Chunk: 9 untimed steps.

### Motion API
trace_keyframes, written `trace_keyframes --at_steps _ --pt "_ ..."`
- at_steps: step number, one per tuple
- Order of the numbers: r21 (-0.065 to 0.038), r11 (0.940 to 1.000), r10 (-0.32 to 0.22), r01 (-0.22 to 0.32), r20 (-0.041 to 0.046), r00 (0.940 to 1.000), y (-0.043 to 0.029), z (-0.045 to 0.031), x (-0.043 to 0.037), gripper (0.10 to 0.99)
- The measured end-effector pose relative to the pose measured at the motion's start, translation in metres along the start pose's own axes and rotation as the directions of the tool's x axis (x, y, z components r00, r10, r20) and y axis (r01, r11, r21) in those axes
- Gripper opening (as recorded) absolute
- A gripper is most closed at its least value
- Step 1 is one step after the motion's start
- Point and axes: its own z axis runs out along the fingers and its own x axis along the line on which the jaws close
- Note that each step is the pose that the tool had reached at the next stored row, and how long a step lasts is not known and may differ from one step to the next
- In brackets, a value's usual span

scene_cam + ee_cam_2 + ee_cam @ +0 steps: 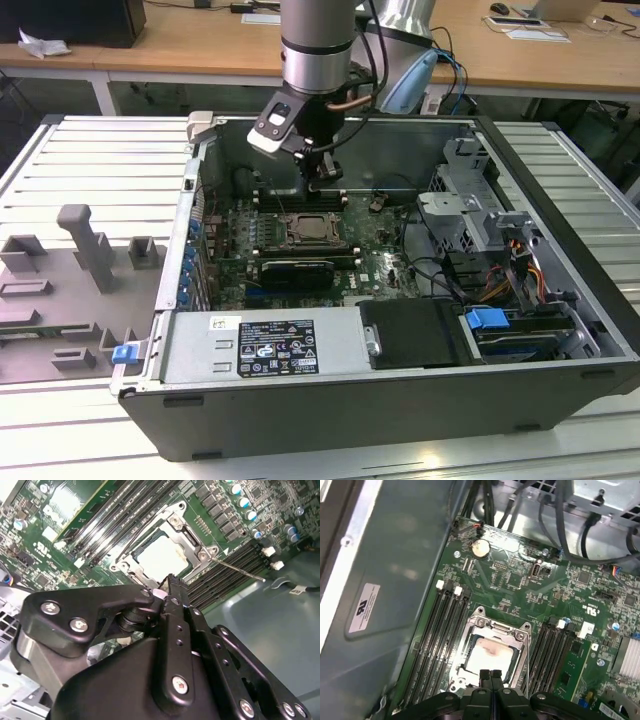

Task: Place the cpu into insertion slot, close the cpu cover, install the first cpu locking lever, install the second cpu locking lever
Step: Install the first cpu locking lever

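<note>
Grey plastic holders (85,250) sit at the exterior view's left, beside the open computer case (300,400). Near the middle of the case, the gripper (318,180) hangs over the green board (380,270), close to the slot (315,232). Its 2 fingers (484,676) are pressed together and hold nothing. In the first wrist view the cpu (487,655) lies in the slot, with the cover (521,652) flat around it. In the second wrist view a thin lever (240,570) sticks out over the black memory slots (220,582).

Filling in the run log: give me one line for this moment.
cpu: seated | cover: down over it | lever: sticking out, unlatched | hand: shut, over cover edge
</note>
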Motion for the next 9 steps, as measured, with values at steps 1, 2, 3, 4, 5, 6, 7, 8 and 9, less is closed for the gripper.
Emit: trace_keyframes --at_steps 1,2,3,4,5,6,7,8,9 --pt "0.000 1.0000 -0.009 0.009 -0.0003 1.0000 0.0000 0.0000 0.0000 0.106" --pt "0.000 0.9998 -0.019 0.019 -0.0008 0.9998 0.0000 0.0000 0.0000 0.106" --pt "0.000 0.9996 -0.028 0.028 -0.0011 0.9996 0.0000 0.0000 0.0000 0.106" --pt "0.000 0.9993 -0.038 0.038 -0.0015 0.9993 0.0000 0.0000 0.0000 0.106" --pt "0.001 0.9987 -0.050 0.050 -0.0020 0.9987 0.0000 0.0000 0.0000 0.106" --pt "0.001 0.9983 -0.058 0.058 -0.0023 0.9983 0.0000 0.0000 0.0000 0.106" --pt "0.001 0.9972 -0.075 0.075 -0.0030 0.9972 0.0000 0.0000 0.0000 0.106" --pt "0.001 0.9956 -0.094 0.094 -0.0038 0.9956 0.0000 0.0000 0.0000 0.106" --pt "0.001 0.9948 -0.102 0.102 -0.0041 0.9948 0.0000 0.0000 0.0000 0.106"
